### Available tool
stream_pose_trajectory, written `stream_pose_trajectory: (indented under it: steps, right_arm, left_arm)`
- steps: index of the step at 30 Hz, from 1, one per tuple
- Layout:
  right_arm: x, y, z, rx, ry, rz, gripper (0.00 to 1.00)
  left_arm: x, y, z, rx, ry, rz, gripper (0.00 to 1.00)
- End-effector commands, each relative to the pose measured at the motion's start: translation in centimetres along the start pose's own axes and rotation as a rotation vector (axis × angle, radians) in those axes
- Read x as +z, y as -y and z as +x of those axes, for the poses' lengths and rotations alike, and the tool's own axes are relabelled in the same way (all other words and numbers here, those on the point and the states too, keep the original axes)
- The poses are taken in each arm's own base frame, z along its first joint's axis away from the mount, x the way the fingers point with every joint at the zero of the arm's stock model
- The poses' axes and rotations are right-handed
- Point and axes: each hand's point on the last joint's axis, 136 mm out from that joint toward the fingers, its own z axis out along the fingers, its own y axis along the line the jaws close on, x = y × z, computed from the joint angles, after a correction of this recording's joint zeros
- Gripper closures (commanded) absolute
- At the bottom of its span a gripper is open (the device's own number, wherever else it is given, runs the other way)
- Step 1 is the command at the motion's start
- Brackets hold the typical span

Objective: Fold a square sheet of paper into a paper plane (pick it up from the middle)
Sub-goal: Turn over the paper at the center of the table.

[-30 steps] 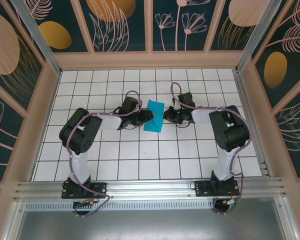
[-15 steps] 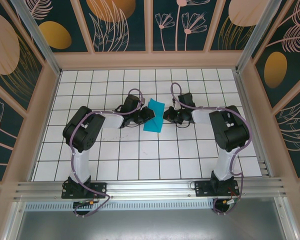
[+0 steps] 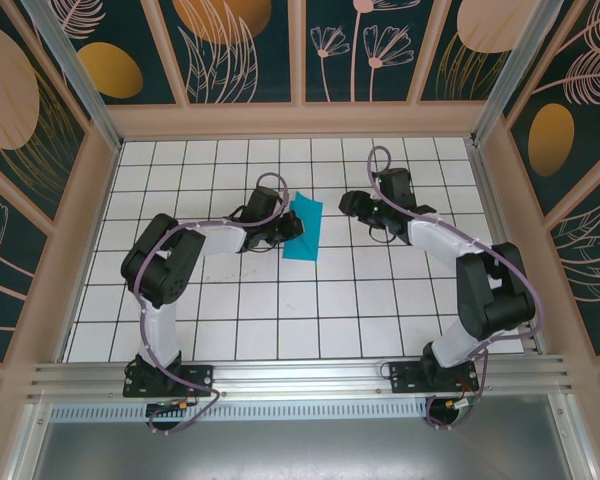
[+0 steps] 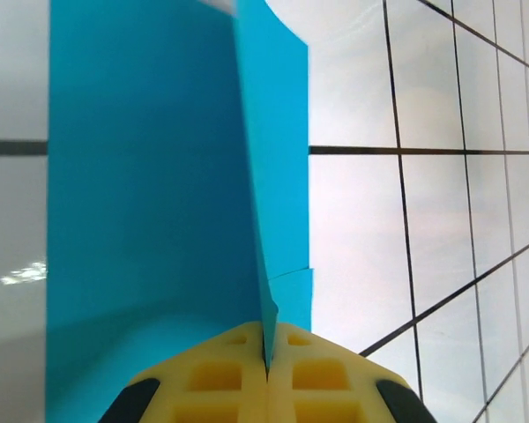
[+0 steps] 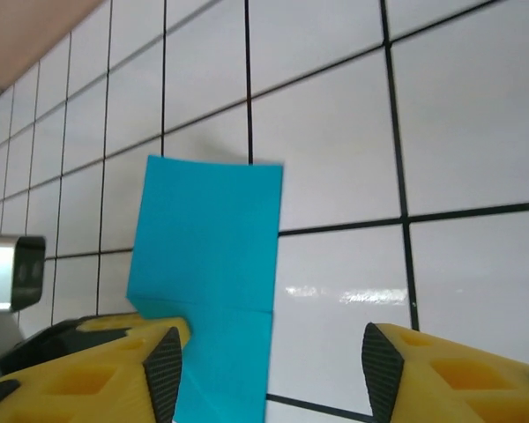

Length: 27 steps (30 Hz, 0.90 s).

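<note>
Jaws: left gripper (image 4: 266,374) pinched shut on the folded square sheet of paper (image 3: 302,232), right gripper (image 5: 271,357) open, clear of it | paper: middle of the table (image 3: 280,320) | advice: hold layers aligned — crease firmly (thin paper slips)

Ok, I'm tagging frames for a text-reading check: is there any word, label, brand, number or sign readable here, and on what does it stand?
None can be read.
The folded teal-blue paper is plain.
The white tiled table carries only black grid lines.
The wall panels show only leaf and flower drawings.
Any label on the arms is too small to tell.
</note>
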Motion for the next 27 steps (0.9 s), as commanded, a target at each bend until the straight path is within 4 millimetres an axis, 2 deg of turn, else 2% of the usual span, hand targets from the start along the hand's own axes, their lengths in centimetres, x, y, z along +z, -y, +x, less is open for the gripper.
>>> stream_pose_trajectory:
  steps: [1,7,9,12,14,19,27]
  right_arm:
    - [-1.9,1.9,-0.8,-0.011,0.065,0.090,0.35]
    - [-4.0,2.2,-1.7,-0.024,0.147,0.103,0.25]
    - [-4.6,2.3,-2.0,-0.023,0.168,0.108,0.19]
    - [-5.5,2.7,-2.3,-0.018,0.204,0.120,0.03]
    - [-6.1,3.1,-2.4,-0.012,0.226,0.125,0.01]
    - [-7.6,4.5,-2.5,0.035,0.270,0.155,0.01]
    - [-8.4,7.1,-2.2,0.126,0.259,0.195,0.01]
  left_arm:
    - [-3.7,1.9,-3.3,0.129,0.084,-0.088,0.99]
    - [-8.5,1.3,-5.9,0.261,0.156,-0.334,0.98]
    - [-9.9,1.2,-6.8,0.303,0.190,-0.424,0.98]
    - [-11.4,0.9,-8.2,0.371,0.246,-0.591,0.98]
    - [-12.1,0.0,-8.8,0.417,0.273,-0.733,0.98]
    - [-11.3,-2.4,-8.8,0.511,0.259,-0.981,0.98]
    - [-7.9,-3.9,-7.5,0.641,0.211,-1.157,0.98]
